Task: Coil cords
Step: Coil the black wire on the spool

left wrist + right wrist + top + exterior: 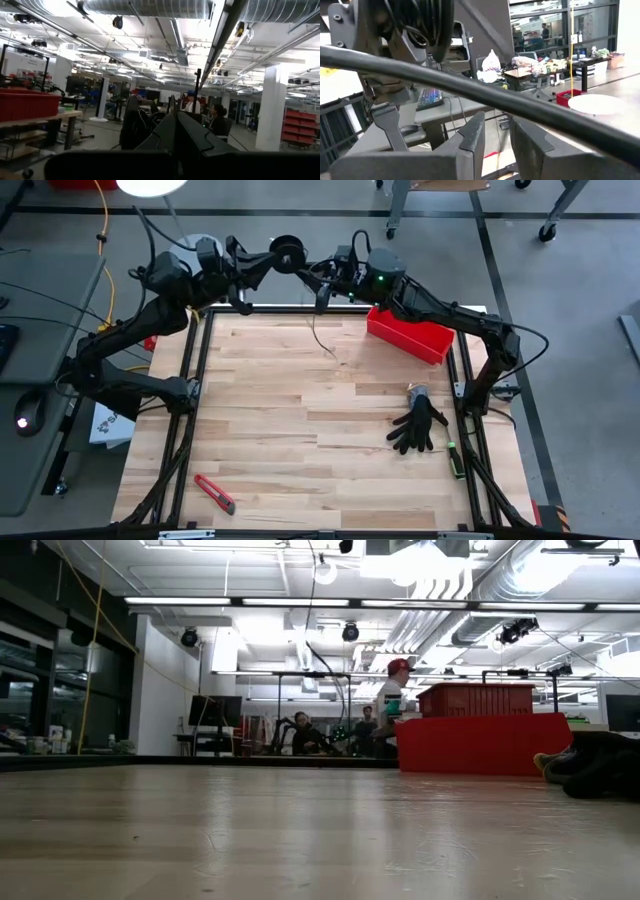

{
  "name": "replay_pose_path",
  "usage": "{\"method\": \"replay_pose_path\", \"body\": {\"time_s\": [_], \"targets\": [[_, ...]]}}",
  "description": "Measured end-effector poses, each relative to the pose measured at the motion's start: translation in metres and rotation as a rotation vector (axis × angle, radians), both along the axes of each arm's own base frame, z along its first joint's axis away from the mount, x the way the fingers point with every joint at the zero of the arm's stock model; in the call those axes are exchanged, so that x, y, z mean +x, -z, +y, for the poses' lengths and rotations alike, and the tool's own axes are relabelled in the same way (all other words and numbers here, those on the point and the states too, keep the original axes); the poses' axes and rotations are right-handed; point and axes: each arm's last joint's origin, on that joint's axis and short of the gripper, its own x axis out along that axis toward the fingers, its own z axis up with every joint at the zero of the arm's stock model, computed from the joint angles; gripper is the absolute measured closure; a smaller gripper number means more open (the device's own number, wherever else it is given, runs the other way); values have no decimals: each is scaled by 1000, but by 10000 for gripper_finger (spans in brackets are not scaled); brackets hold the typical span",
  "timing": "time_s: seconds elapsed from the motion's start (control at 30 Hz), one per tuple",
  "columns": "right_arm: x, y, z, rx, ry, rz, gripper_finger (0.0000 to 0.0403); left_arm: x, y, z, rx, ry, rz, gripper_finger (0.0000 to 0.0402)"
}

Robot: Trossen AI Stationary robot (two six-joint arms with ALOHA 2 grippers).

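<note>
At the far edge of the bench [300, 430], both dark arms meet above the frame rail, the left arm reaching in from its side and the right arm stretched across past the red bin [410, 335]. The bin sits on the far right part of the bench; in the low view it stands as a red box with a darker crate behind it. Nearer the right edge lies a black glove [418, 425], with a small green-tipped tool beside it by the rail. A red knife [214, 493] lies alone toward the near left corner, well apart from everything else. The black spool [286, 252] is held up off the bench between the two arms, past the far rail; the left tool [262, 262] is clenched on its side of the spool, though the grip itself is too small to make out. The right tool [325, 285] is just beside the spool; in the right wrist view its fingers [470, 137] stand a little apart with a narrow gap. The thin cord [322, 338] hangs down from the right tool onto the bench, ending in a loose curl near the bin.
</note>
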Motion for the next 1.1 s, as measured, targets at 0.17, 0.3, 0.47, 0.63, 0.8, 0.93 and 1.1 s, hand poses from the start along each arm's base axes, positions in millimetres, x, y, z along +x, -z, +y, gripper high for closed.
{"method": "replay_pose_path", "body": {"time_s": [0.17, 0.3, 0.47, 0.63, 0.8, 0.93, 1.1], "targets": [[0, 0, 0, -7, 1, 3, 325, 0, 0, 0, 0, -1, 0, 400], [0, 0, 0, -5, 16, 4, 336, 0, 0, 0, 0, -1, 0, 400], [0, 1, -1, 0, 27, 15, 363, 0, 0, 0, -1, -1, 2, 400], [-5, -2, 0, -49, 35, 40, 375, 0, 1, 0, -6, -9, 5, 400], [-13, -9, 2, -57, 51, 41, 398, 0, 1, 1, -20, -32, 10, 400], [-14, -9, 3, -51, 50, 50, 400, 0, 2, 1, -23, -36, 19, 400], [-12, -8, 8, -32, 27, 57, 402, 0, 2, 3, -23, -99, 13, 400]]}}
